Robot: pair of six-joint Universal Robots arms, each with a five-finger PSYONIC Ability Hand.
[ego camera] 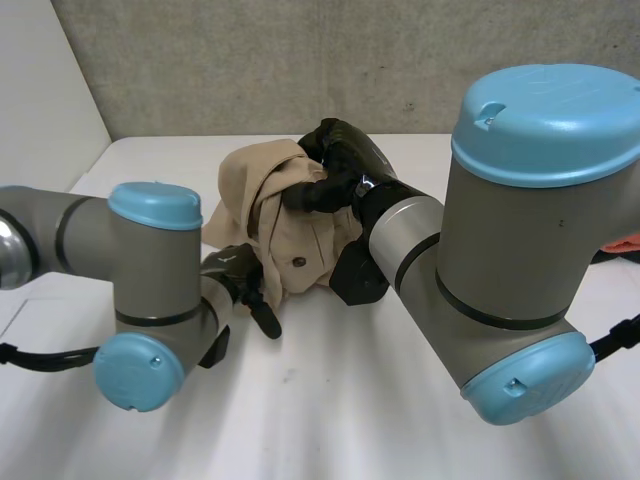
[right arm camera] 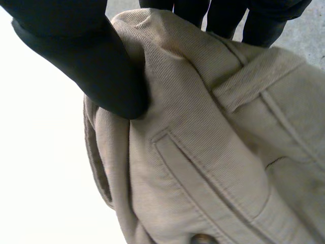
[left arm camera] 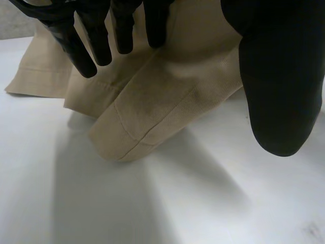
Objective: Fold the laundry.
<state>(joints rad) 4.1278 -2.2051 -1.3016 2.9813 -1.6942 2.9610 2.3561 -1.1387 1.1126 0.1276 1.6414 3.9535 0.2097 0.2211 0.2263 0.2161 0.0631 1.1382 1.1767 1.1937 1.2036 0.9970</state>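
Twill garment (ego camera: 290,225), tan, bunched; right robot hand (right arm camera: 86,56) pinches fold (right arm camera: 157,46); left robot hand (left arm camera: 279,91) spread over stitched hem (left arm camera: 132,145).

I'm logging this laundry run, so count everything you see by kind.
Beige garment: 1
Robot hands: 2 (left hand, right hand)
Orange thing, partly seen: 1
Total: 4

Part of the beige garment (ego camera: 262,188) behind the right arm (ego camera: 408,235)
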